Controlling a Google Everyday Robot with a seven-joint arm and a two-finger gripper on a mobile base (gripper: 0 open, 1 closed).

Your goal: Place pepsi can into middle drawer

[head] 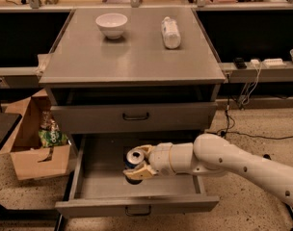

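My white arm reaching in from the right of the middle drawer, forearm near level, my gripper over its tray floor, fingers clamped around the pepsi can

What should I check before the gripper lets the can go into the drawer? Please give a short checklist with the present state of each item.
1. Drawer pulled open, floor showing: ok.
2. Gripper over the drawer floor, inside the side walls: ok.
3. Can held in the gripper: ok.
4. Can bottom resting on the drawer floor: cannot tell.
5. Can upright: cannot tell.
6. Bowl and bottle out of the way, up on the cabinet top: ok.
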